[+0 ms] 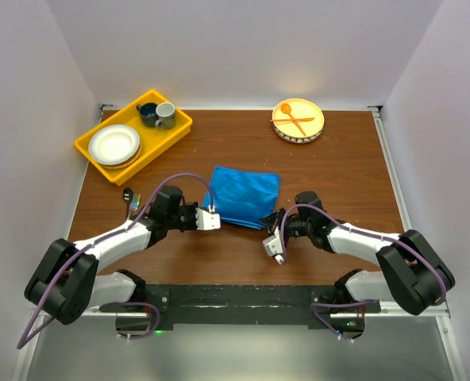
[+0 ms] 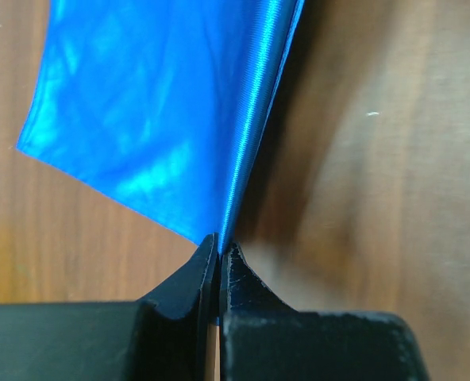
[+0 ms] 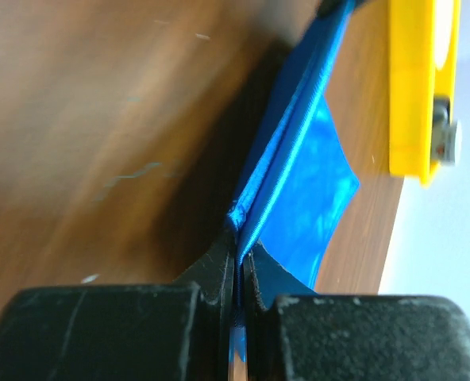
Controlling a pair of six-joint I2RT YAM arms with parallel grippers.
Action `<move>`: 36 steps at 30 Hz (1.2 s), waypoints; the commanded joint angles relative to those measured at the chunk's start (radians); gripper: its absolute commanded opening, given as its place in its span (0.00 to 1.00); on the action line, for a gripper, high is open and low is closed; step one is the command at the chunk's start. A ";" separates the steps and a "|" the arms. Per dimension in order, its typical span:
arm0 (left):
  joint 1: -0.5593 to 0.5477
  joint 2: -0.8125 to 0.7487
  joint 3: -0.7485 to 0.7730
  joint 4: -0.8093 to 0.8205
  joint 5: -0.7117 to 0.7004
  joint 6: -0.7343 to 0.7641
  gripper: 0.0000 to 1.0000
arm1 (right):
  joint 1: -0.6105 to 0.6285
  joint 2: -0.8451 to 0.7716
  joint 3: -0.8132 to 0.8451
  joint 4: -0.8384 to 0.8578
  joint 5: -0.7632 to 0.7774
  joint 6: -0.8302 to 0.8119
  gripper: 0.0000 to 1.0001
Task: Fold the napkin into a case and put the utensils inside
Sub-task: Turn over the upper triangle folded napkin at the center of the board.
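Note:
The bright blue napkin (image 1: 244,195) lies on the wooden table in the middle, lying in more than one layer along its near edge. My left gripper (image 1: 212,218) is shut on its near left corner; in the left wrist view the cloth (image 2: 156,103) runs up from the closed gripper (image 2: 220,242). My right gripper (image 1: 269,228) is shut on its near right corner, where the right wrist view shows a doubled cloth edge (image 3: 314,182) pinched in the gripper (image 3: 240,248). The metal spoon and fork (image 1: 129,200) lie at the table's left edge, beside my left arm.
A yellow tray (image 1: 167,135) with white plates (image 1: 114,144) and two cups (image 1: 157,114) stands at the back left; it also shows in the right wrist view (image 3: 421,79). A yellow plate (image 1: 316,127) with an orange plastic spoon and fork (image 1: 293,120) stands at the back right.

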 commanded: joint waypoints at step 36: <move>-0.029 -0.094 0.270 -0.569 0.144 -0.312 0.56 | -0.028 -0.121 0.440 -0.642 0.233 0.575 0.70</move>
